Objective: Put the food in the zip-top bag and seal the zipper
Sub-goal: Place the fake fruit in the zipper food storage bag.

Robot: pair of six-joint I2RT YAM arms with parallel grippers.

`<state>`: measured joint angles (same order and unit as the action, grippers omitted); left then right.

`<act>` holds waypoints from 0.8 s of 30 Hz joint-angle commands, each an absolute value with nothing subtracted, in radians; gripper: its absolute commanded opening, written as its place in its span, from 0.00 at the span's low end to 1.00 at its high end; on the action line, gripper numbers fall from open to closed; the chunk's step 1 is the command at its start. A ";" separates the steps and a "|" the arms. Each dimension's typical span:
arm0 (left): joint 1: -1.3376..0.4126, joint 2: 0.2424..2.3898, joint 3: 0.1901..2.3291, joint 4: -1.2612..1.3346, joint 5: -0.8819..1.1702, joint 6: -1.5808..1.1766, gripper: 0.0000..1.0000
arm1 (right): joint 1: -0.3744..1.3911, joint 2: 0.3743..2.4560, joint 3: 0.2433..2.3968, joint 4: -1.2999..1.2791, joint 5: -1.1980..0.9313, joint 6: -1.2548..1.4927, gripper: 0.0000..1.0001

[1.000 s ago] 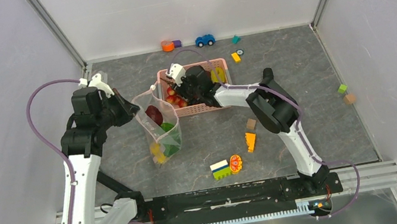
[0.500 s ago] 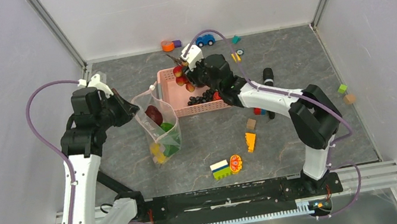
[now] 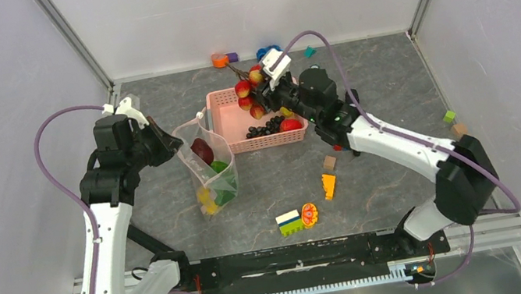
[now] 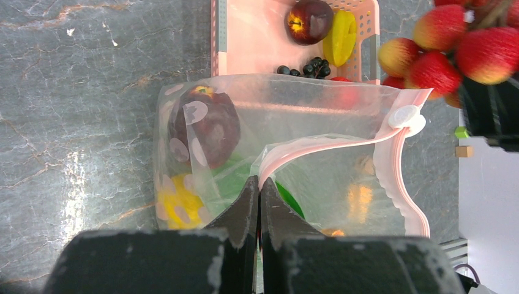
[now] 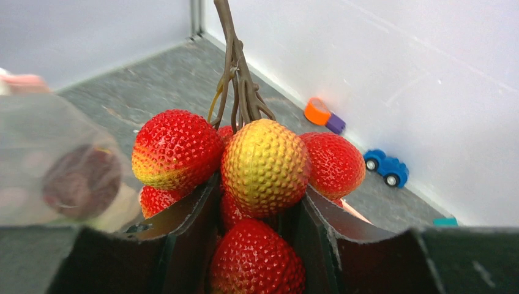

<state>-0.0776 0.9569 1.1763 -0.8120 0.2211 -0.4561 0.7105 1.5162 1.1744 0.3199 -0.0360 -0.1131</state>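
The clear zip-top bag [image 3: 212, 172] hangs open left of the pink basket. My left gripper [image 3: 166, 144] [image 4: 258, 184] is shut on the bag's mouth edge, right at the pink zipper [image 4: 324, 147]. Inside the bag lie a dark red apple [image 4: 205, 125], a yellow citrus [image 4: 174, 202] and green bok choy [image 3: 225, 192]. My right gripper [image 3: 272, 91] [image 5: 260, 202] is shut on a bunch of red-and-yellow lychees [image 3: 248, 90] [image 5: 264, 165], held in the air above the basket's far edge. Dark berries [image 3: 262, 128] and a red ball-like fruit [image 3: 290, 124] lie in the basket.
The pink lattice basket [image 3: 272, 142] stands mid-table; the left wrist view shows another dark apple [image 4: 309, 18] and a yellow piece [image 4: 339, 27] in it. An orange wedge [image 3: 329, 185], a brown cube [image 3: 330, 161] and toy blocks [image 3: 289, 222] lie in front. Small toys line the back wall.
My right arm has lifted the lychee bunch out of the basket and carried it back and to the right. The left arm and the bag have not moved.
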 commanded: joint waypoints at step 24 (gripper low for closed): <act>-0.069 0.941 1.167 -0.767 0.280 -0.481 0.02 | 0.771 1.457 1.233 0.769 -0.831 0.309 0.00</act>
<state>-0.0742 0.9558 1.1709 -0.8047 0.2470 -0.4564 0.7326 1.3926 1.1378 0.5858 -0.7002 0.1722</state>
